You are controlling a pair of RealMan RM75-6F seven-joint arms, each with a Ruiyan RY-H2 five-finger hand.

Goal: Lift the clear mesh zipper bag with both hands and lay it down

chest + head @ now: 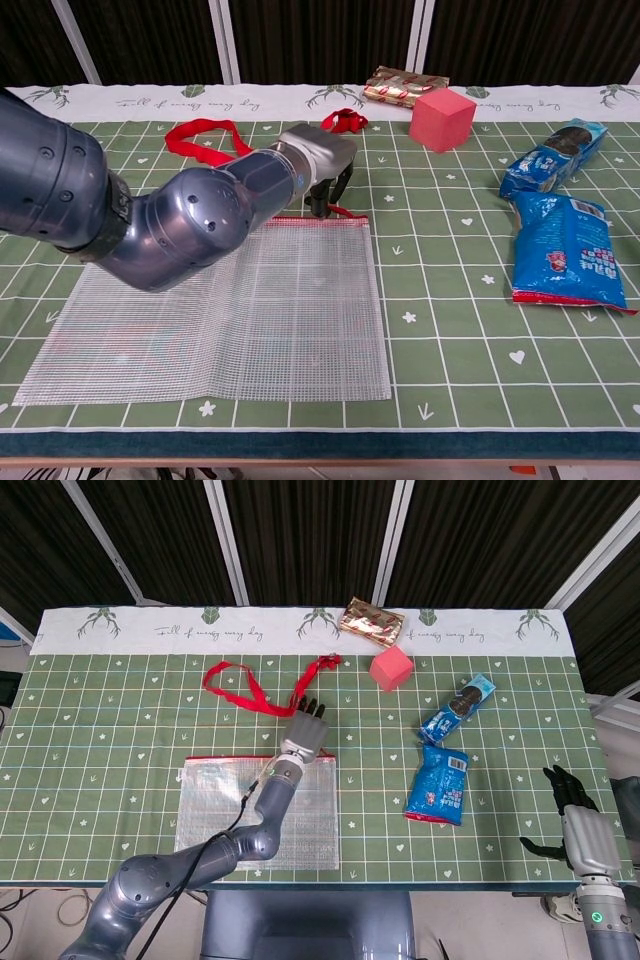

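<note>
Fingertips of the left robot hand (322,168) curl down, empty, at the clear mesh zipper bag (215,315)'s top edge. Pinching that red zipper strip near its one-o'clock corner seems wise, while the right robot hand (572,810), fingers apart and empty, must reach in for the opposite edge.

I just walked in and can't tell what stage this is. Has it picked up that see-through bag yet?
Not yet. The clear mesh zipper bag lies flat on the table, so no lift is done. In hand: the left hand is at the bag's red zipper edge, fingers pointing down; whether it grips is unclear. The right hand waits above the table's right front corner. Left: grasping with both, lifting, laying down.
</note>
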